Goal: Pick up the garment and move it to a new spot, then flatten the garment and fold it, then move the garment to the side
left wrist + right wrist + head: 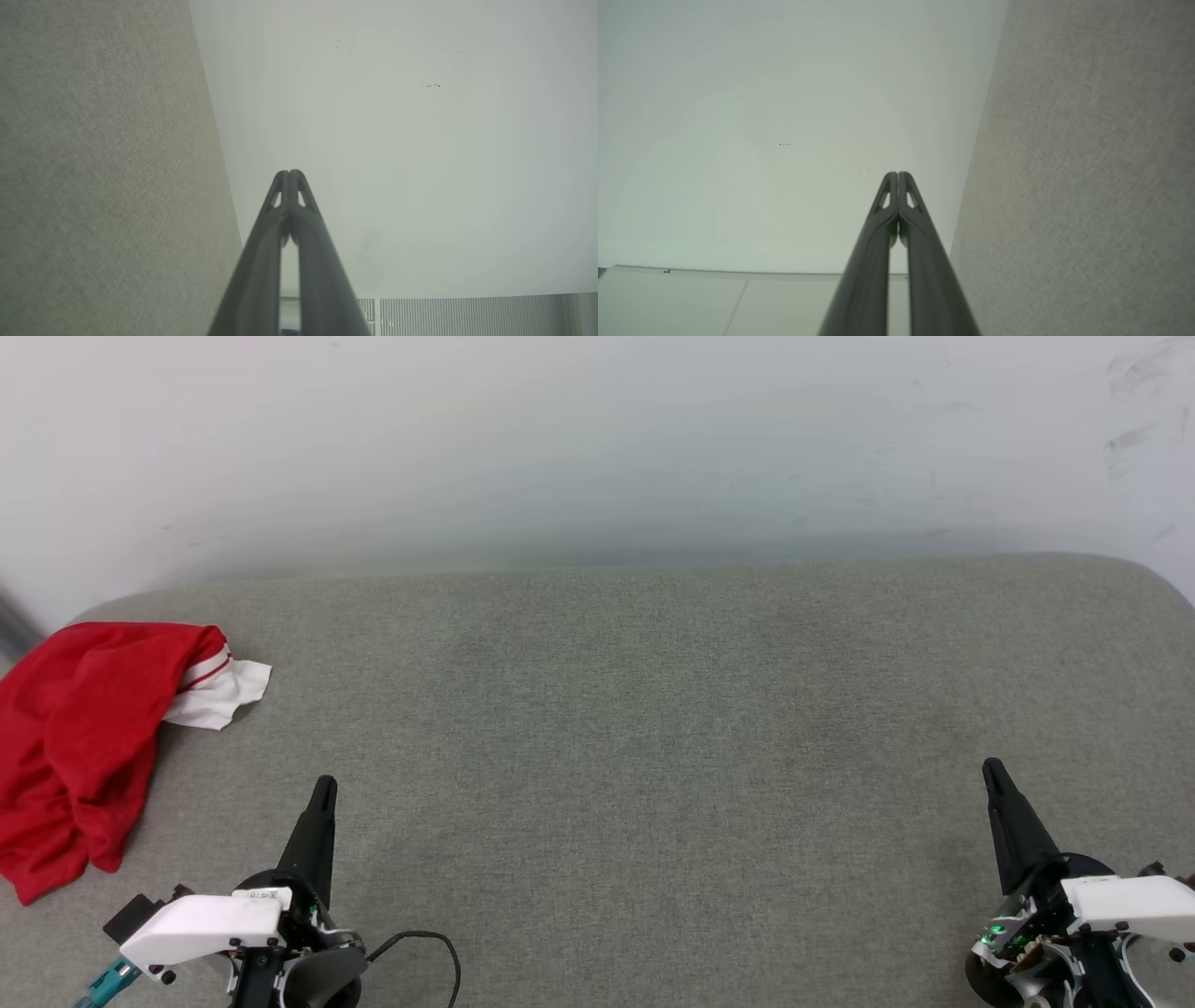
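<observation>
Closest to us, our left gripper [324,788] and right gripper [993,771] point up over the grey cushion [653,728], each with its fingers pressed together and holding nothing; the garment [79,737] lies crumpled at the cushion's left edge, apart from both; one white sleeve [224,695] pokes out toward the middle.

Grey fabric surface [653,728]; crumpled red garment [75,747] on far-left edge.

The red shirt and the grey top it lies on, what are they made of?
The red shirt: soft knit cloth, probably; it crumples in limp matte folds. The grey top: seemingly a woven fabric covering; fine speckled weave, no shine.
</observation>
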Motion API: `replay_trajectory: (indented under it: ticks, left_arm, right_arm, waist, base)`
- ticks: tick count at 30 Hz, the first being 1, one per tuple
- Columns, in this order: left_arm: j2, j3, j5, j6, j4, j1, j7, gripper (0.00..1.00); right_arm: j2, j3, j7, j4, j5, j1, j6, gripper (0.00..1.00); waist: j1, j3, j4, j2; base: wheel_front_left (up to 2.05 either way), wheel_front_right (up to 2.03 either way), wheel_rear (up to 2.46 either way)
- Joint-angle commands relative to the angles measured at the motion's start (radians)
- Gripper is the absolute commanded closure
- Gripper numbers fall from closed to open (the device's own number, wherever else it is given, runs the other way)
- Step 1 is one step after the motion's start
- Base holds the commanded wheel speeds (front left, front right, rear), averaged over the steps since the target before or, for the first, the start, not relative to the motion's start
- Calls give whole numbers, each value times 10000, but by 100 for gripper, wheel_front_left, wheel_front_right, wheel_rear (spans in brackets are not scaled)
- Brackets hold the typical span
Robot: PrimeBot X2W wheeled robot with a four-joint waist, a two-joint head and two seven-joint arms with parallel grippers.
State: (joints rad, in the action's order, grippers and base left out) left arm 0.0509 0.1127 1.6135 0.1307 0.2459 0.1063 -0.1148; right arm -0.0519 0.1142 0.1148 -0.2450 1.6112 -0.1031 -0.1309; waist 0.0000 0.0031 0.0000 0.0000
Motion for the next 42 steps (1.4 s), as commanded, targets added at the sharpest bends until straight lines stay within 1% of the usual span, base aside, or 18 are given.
replay_trajectory:
  ticks: [1, 8, 9, 13, 18, 27, 31, 35, 42]
  left_arm:
    - [-16, 26, -13, 0, 1, 61, -10, 100]
    - [-16, 26, -13, 0, 1, 61, -10, 100]
    - [0, 0, 0, 0, 0, 0, 0, 0]
    - [-23, -55, -21, 0, 214, -219, 42, 0]
    - [-21, -120, -130, 0, 60, -342, 254, 0]
    - [-19, -125, -456, 0, -167, -633, 695, 0]
    - [-17, 52, -785, 0, -198, -735, 874, 0]
    - [-16, 260, -1354, 0, -251, -802, 1046, 0]
    - [-14, 1088, -2618, 0, -525, -791, 1330, 0]
  right_arm:
    - [33, -5, 3, -10, 38, -109, 3, 100]
    - [33, -5, 3, -10, 38, -109, 3, 100]
    - [0, 0, 0, 0, -2, 0, 0, 0]
    - [6, -37, -36, -219, -32, 231, 2, 0]
    - [6, -242, -249, -112, -207, 299, 2, 0]
    - [7, -507, -690, -19, -1041, 414, 2, 0]
    - [7, -526, -870, 12, -1690, 427, 2, 0]
    - [8, -577, -1044, -1, -2690, 411, 2, 0]
    - [8, -485, -1330, 504, -4348, 331, 2, 0]
  waist:
    - [0, 0, 0, 0]
    - [0, 0, 0, 0]
    - [0, 0, 0, 0]
    - [0, 4, 0, 0]
    - [0, 0, -8, 0]
    - [0, -3, -27, 0]
    - [0, -5, -34, 0]
    - [0, -8, -38, 0]
    - [0, 5, -34, 0]
  base:
    - [0, 0, 0]
    - [0, 0, 0]
    - [0, 0, 0]
    - [0, 0, 0]
    - [0, 0, 0]
    - [0, 0, 0]
    - [0, 0, 0]
    - [0, 0, 0]
    - [0, 0, 0]
